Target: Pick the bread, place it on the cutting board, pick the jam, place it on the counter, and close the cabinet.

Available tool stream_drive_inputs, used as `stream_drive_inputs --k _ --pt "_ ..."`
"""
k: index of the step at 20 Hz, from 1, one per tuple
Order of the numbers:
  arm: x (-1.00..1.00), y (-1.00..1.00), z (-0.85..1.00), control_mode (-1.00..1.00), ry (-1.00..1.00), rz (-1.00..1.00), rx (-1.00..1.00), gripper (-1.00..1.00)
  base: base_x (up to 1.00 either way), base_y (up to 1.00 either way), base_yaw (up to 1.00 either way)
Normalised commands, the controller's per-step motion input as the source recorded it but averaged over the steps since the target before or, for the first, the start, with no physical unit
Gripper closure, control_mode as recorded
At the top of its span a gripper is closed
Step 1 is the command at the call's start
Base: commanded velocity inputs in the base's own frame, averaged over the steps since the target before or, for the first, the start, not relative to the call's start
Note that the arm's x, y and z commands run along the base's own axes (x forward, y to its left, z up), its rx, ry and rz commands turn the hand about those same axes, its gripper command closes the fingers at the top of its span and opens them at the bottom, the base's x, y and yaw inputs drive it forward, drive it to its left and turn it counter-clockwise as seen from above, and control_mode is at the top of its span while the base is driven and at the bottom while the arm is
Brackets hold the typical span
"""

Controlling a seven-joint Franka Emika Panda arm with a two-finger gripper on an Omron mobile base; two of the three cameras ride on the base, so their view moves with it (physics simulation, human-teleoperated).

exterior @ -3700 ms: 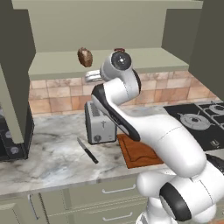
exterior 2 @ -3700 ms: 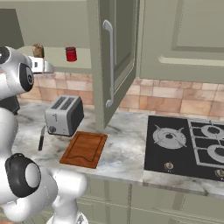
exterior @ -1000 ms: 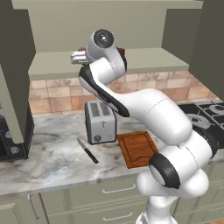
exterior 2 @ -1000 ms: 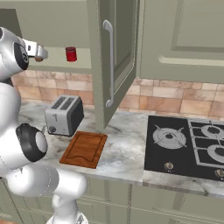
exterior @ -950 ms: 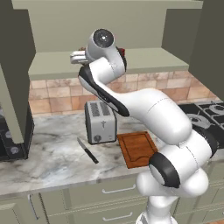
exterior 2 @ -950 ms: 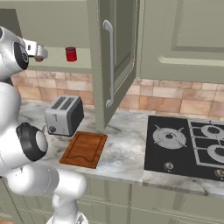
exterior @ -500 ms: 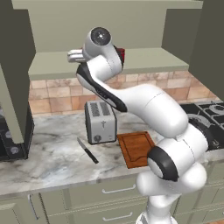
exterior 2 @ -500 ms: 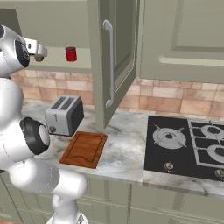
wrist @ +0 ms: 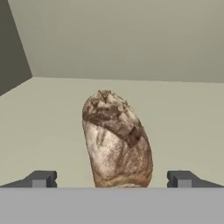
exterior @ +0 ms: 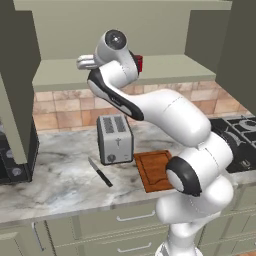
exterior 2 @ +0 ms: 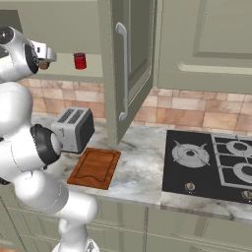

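While the arm is reaching further into the cabinet [exterior 2: 125, 74] than a second ago, you are bringing the bread [wrist: 117, 140] squarely between the jaws, which are standing spread wide and gripping nothing. The loaf is sitting on the shelf [wrist: 183, 131] just ahead, so the grasp is coming next.

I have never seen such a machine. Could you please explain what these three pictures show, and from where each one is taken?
A white robot arm works in a simulated kitchen. Two pictures come from cameras behind it, left and right; the third looks along its hand. On the counter stand a toaster, a knife and a cutting board. In the open cabinet sit the jam and the bread. The gripper has its jaws open on either side of the bread, holding nothing yet.
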Motion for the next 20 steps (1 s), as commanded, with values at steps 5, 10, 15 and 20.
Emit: stream_drive_inputs --k 5,10,15,20 --pt "0.18 0.01 -0.05 -1.00 0.00 0.05 0.00 -1.00 0.00 0.00 0.00" --pt "0.16 0.03 -0.07 -1.00 0.00 0.05 0.00 -1.00 0.00 0.00 0.00" --pt "0.16 0.03 -0.08 -1.00 0.00 0.05 0.00 -1.00 0.00 0.00 0.00" --pt "0.09 0.01 -0.09 -1.00 0.00 0.04 0.00 -1.00 0.00 0.00 0.00"
